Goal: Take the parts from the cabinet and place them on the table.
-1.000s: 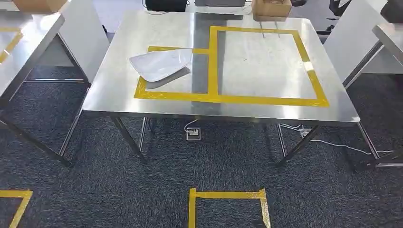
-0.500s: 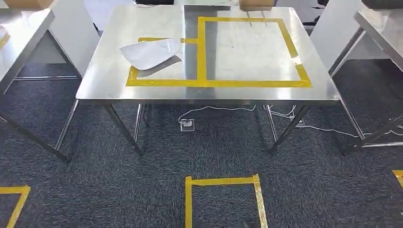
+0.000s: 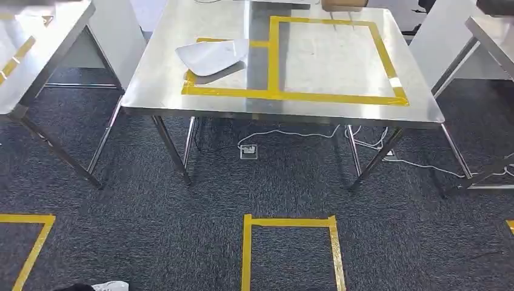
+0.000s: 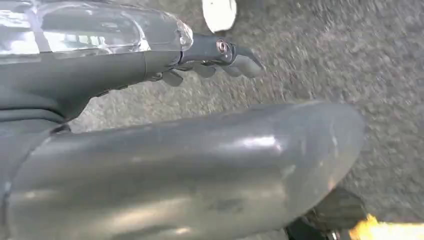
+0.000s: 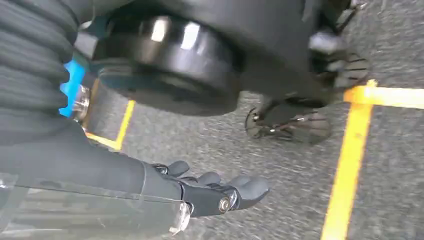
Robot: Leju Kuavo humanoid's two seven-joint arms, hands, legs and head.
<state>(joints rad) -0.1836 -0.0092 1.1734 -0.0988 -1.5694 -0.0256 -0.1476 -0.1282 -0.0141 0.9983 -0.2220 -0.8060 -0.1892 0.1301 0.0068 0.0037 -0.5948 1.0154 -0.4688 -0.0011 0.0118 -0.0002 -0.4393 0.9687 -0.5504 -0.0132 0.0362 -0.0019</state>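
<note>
**Part on table; both hands empty above carpet**

Dark carpet (image 3: 291, 182) covers the floor, and a square of yellow floor tape (image 3: 290, 222) is marked on it near the lower middle of the head view. Beyond this square stands a steel table (image 3: 151, 91). Its top carries a large rectangle of yellow table tape (image 3: 274, 54), with a smaller taped bay adjoining it on the left. A flat white part (image 3: 213, 56) lies on the table at this smaller bay, overlapping the bay's far and left tape lines. White cable (image 3: 303, 133) and a floor socket (image 3: 248, 151) are seen on the carpet beneath the table. A second steel table (image 3: 36, 54) stands to the left, well apart, and the corner of a third (image 3: 494, 36) is seen at the right. A cardboard box (image 3: 342, 5) rests at the far edge of the middle table.

In the left wrist view, the left hand (image 4: 220, 57) is seen above the carpet with its fingers (image 4: 247, 65) loosely curved and apart; nothing is held. A large grey curved body fills the near part of that view; what it is cannot be told.

In the right wrist view, the right hand (image 5: 215, 192) is seen above the carpet, fingers (image 5: 250, 190) extended and slightly spread; nothing is grasped.
</note>
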